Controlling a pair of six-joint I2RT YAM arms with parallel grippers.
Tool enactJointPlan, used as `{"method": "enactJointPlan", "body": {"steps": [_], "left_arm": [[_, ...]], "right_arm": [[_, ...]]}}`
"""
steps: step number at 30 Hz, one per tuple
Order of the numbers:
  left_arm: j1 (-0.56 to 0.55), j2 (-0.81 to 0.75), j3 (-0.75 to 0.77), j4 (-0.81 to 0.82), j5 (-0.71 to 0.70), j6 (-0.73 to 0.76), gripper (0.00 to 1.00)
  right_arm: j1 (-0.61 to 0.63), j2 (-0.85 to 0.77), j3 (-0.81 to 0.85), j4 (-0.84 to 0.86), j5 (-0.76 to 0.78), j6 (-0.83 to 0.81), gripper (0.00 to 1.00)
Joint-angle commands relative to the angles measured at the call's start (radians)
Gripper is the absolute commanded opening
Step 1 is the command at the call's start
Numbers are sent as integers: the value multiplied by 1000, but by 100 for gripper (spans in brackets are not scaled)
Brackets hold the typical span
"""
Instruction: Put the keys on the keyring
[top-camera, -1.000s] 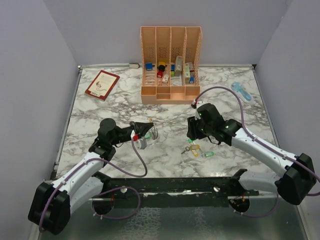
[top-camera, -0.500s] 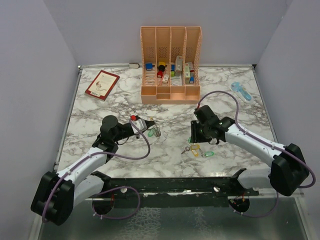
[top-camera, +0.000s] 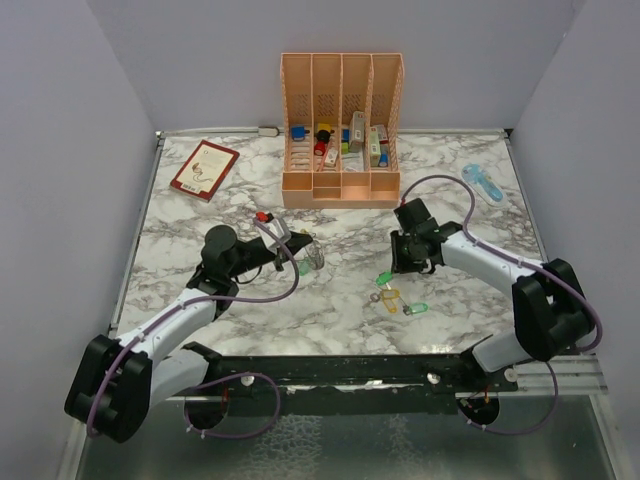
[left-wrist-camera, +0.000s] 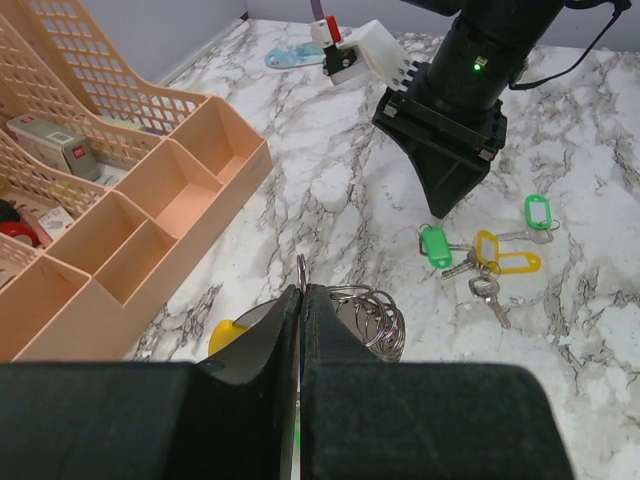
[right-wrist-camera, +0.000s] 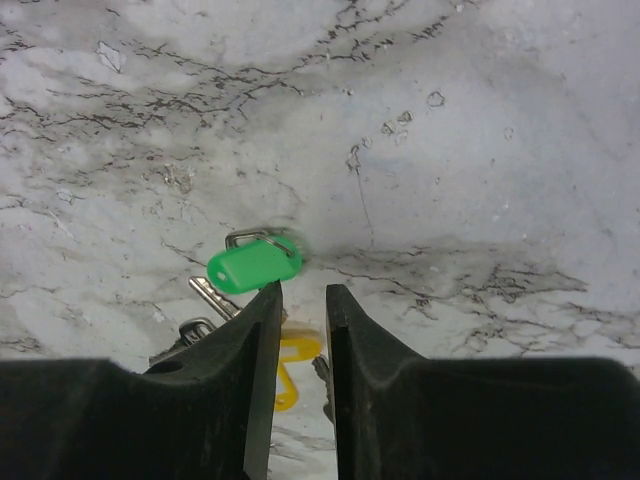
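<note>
A red-covered book (top-camera: 205, 170) was seen lying flat at the far left of the marbled table (top-camera: 200, 240). Nearer the middle, the left gripper (left-wrist-camera: 302, 292) was held well above the table with its fingers pressed fully together. The keyring (left-wrist-camera: 301, 268) was clamped between them, a thin silver loop standing up out of the seam. A coil of wire rings (left-wrist-camera: 372, 318) was seen just beyond the fingertips, and a yellow tag (left-wrist-camera: 228, 335) beside the left finger. Whether either hung from the loop could not be told.

Behind, an orange slotted organiser (top-camera: 342, 185) was stood against the back wall with small items in its compartments.

Right of centre, the keys (top-camera: 395, 297) were lying bunched on the table, green and yellow tags close together, well apart from the keyring. The right gripper (right-wrist-camera: 303, 292) was pointed down just beside them. Its jaws were left a narrow slot apart, and nothing was held between them. One green key (right-wrist-camera: 255, 265) was seen just off its left fingertip.

A pale blue object (top-camera: 483, 183) was lying at the far right.
</note>
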Motion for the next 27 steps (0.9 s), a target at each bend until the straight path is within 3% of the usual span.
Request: {"method": "enactJointPlan", "body": {"steps": [1,27], "left_arm": [[0,24,35,55,-28,-29,0],[0,52,56,73,-42,-12,0]], "right_arm": [[2,46,41,95,-42,-98,24],[2,111,28,130,-107,-168,21]]}}
